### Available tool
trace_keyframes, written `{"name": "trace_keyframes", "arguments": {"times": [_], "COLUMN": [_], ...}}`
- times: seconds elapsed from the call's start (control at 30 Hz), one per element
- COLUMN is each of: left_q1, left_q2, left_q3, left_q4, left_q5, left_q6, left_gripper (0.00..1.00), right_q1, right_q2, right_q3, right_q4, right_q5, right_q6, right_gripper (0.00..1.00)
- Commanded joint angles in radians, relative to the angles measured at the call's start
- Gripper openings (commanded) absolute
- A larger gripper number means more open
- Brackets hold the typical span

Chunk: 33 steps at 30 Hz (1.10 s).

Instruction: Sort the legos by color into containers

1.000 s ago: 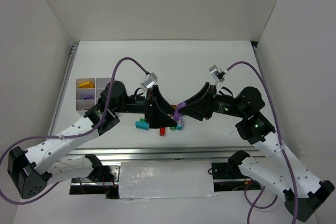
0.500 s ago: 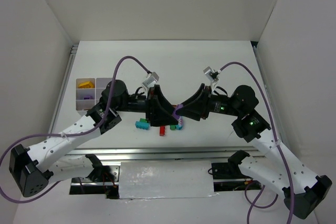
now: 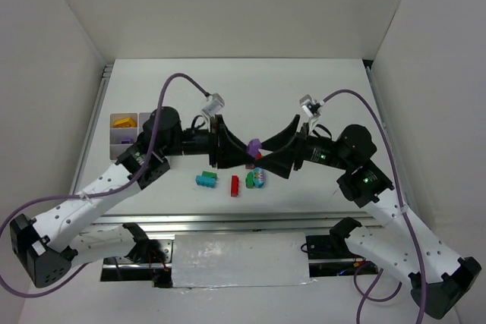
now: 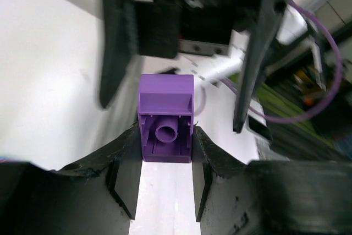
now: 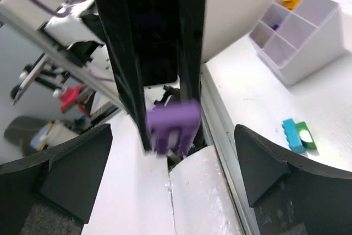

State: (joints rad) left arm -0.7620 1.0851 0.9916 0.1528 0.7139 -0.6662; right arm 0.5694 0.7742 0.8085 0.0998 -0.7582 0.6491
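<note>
Surface: the white surface (image 3: pixel 304 89) is walled in white on three sides, with both arms mounted at its near edge.
Arms: the left arm (image 3: pixel 91 195) and the right arm (image 3: pixel 395 218) reach inward and meet nose to nose above the middle of the surface. Each carries a purple cable.
Tray: the white organiser tray (image 5: pixel 311 53) sits at the far left, well apart from the meeting point. A yellow brick (image 3: pixel 124 121) lies in its back-left compartment, and a purple piece (image 3: pixel 125 140) lies in the compartment just nearer.
Left end effector: the left end effector (image 3: pixel 247 149) is closed on the purple brick (image 4: pixel 166 119), with one finger pressed to each flank.
Right end effector: the right end effector (image 3: pixel 264 157) faces it with jaws spread wide. It grips nothing, and its fingers stand clear of the brick.
Loose bricks: on the surface just nearer than the end effectors lie a teal brick (image 3: pixel 206 179), a red brick (image 3: pixel 235 185) and a small cluster (image 3: pixel 256 179) of green, teal and lilac pieces.
Purple brick: it is held in the air over the centre of the surface, between the two end effectors. Its hollow underside, with one round tube, faces the left wrist camera.
</note>
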Motion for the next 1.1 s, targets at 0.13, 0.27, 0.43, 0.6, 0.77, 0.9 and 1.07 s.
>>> {"name": "trace_keyframes", "arguments": {"times": [0.13, 0.27, 0.43, 0.6, 0.77, 0.9, 1.07], "left_q1": [0.44, 0.61, 0.804, 1.004, 1.044, 1.063, 1.064], "left_q2": [-0.054, -0.037, -0.082, -0.005, 0.108, 0.156, 0.182], "left_q3": [0.11, 0.165, 0.064, 0.087, 0.117, 0.108, 0.056], "left_q4": [-0.361, -0.743, -0.766, -0.774, -0.745, -0.718, -0.667], "left_q5": [-0.241, -0.73, -0.971, -0.946, -0.912, -0.904, -0.878], "left_q6": [-0.013, -0.123, -0.338, -0.38, -0.404, -0.42, -0.435], "left_gripper": [0.0, 0.0, 0.0, 0.0, 0.0, 0.0, 0.0], "right_q1": [-0.065, -0.069, -0.069, -0.069, -0.069, -0.069, -0.069], "right_q2": [-0.116, -0.145, -0.119, -0.113, -0.102, -0.084, -0.066], "right_q3": [0.064, 0.069, 0.051, 0.031, 0.014, 0.011, -0.011], "right_q4": [-0.285, -0.368, -0.388, -0.384, -0.368, -0.365, -0.341], "right_q5": [0.435, 0.534, 0.514, 0.473, 0.45, 0.438, 0.43], "right_q6": [-0.083, -0.071, -0.049, -0.049, -0.055, -0.063, -0.065], "right_gripper": [1.0, 1.0, 1.0, 1.0, 1.0, 1.0, 1.0]}}
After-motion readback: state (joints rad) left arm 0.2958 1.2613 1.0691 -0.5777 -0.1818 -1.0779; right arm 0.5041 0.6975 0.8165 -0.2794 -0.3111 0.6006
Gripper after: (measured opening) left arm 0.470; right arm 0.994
